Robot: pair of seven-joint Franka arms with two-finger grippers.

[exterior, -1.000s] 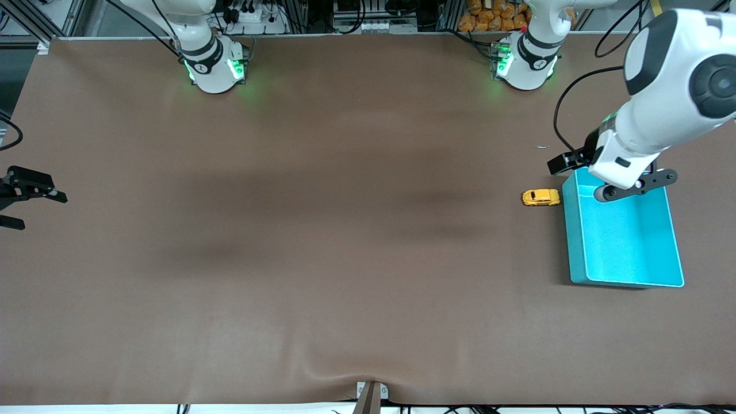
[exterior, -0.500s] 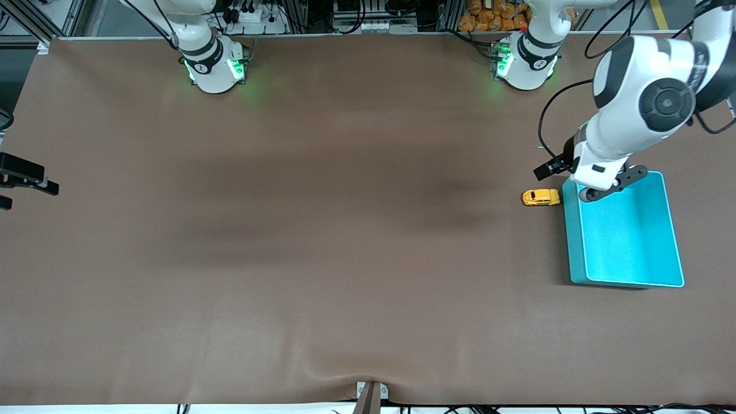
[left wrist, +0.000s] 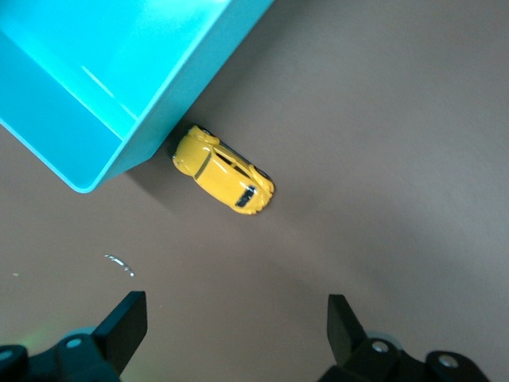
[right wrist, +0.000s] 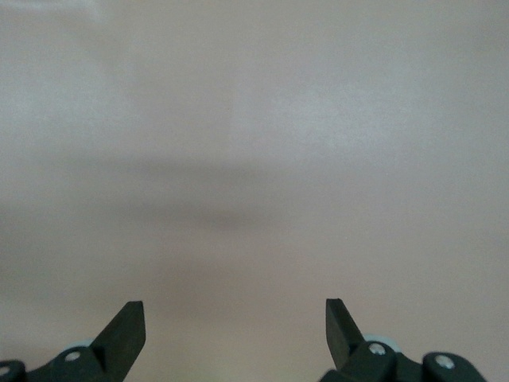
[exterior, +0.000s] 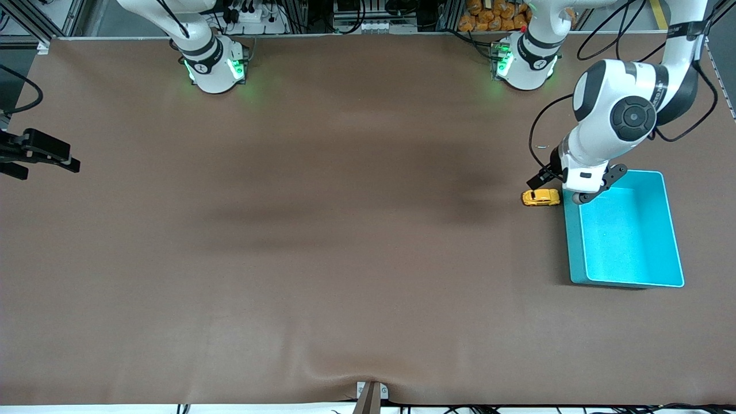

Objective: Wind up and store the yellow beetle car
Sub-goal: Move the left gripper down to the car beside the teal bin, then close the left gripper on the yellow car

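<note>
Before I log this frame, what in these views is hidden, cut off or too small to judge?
- Front view: the left pincer is mostly hidden under its own wrist.
- Front view: the right pincer is cut off by the picture's edge.
- Both views: whether the yellow beetle car touches the turquoise bin.
- Left wrist view: a tiny glinting speck on the table is too small to identify.

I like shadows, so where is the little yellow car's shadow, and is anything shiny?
Left wrist view: the yellow beetle car casts a soft dark shadow on the table beside the turquoise bin, whose inside wall shows pale glare streaks. Front view: broad blurry arm shadows cross the brown table.
</note>
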